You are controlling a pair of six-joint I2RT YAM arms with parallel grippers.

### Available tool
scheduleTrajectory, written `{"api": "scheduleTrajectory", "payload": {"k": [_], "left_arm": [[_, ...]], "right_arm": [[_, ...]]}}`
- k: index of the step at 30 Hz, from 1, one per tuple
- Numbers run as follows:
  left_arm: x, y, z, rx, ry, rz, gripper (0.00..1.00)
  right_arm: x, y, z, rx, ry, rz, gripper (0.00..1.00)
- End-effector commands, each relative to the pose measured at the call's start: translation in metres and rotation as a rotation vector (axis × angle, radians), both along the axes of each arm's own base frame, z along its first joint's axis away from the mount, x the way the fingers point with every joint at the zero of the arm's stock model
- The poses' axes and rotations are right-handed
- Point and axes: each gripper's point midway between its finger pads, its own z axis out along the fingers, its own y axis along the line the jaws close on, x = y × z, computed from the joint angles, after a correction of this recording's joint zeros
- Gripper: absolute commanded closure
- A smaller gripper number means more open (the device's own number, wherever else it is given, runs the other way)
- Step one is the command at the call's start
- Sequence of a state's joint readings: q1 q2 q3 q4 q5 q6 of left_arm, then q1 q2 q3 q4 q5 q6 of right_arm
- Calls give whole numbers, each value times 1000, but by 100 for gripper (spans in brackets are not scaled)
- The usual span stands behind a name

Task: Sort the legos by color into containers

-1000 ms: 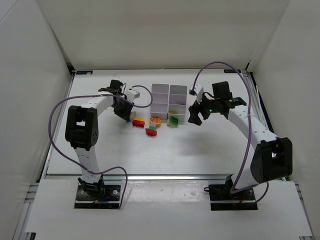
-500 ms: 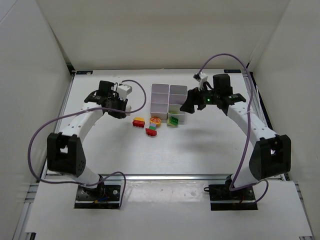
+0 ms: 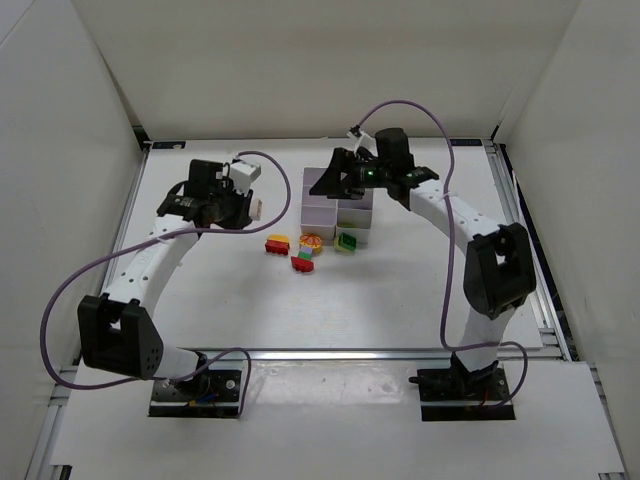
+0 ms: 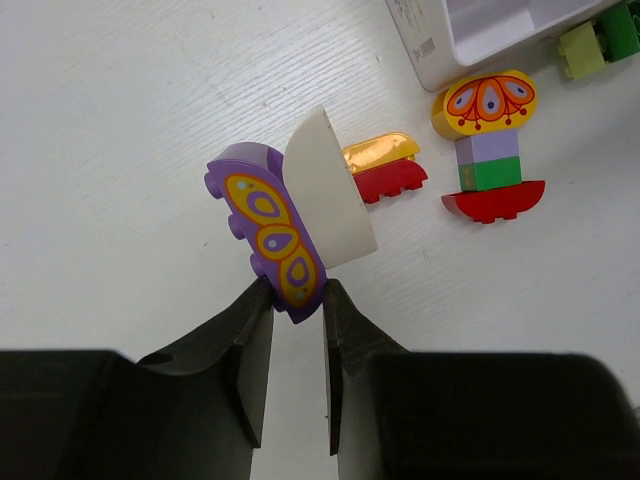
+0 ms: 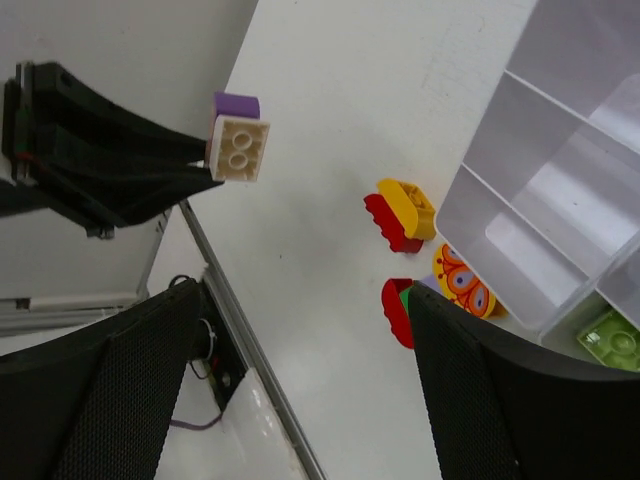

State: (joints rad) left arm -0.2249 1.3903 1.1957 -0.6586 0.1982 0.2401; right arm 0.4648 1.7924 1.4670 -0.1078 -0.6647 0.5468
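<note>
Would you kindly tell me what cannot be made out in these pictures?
Top view: the right end effector hides the containers' back cells.
Left wrist view: the top edge cuts off most of the containers.
Right wrist view: the right edge clips the green brick.

Robotics laboratory test cell — plain white panel walls (image 3: 320, 70) enclose a white table (image 3: 380, 300) edged with aluminium rail (image 3: 330, 353), two robot arms (image 3: 150, 262) trailing purple cables (image 3: 400, 102), bolted to base plates (image 3: 228, 392) at its near edge.

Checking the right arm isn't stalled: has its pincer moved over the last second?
Yes. The right pincer went left and toward the back, from beside the right side of the containers to above their far cells.
</note>
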Motion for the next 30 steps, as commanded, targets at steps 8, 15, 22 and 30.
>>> {"api": "scheduleTrajectory", "payload": {"k": [8,15,22,30], "left_arm": [[8,-23,43,-73,-86,-33,90],[16,-32,55,-109,-98,-42,90],[18,-43,59,-114,-110,-67,90],[22,-51,62,-123,-120,-83,90]], "right_arm": [[13,54,12,45,-12,17,14],[17,75,34,105,-23,48,15],[12,79,33,117,-2,55,15],[6,97,31,112,-11,81,15]]}}
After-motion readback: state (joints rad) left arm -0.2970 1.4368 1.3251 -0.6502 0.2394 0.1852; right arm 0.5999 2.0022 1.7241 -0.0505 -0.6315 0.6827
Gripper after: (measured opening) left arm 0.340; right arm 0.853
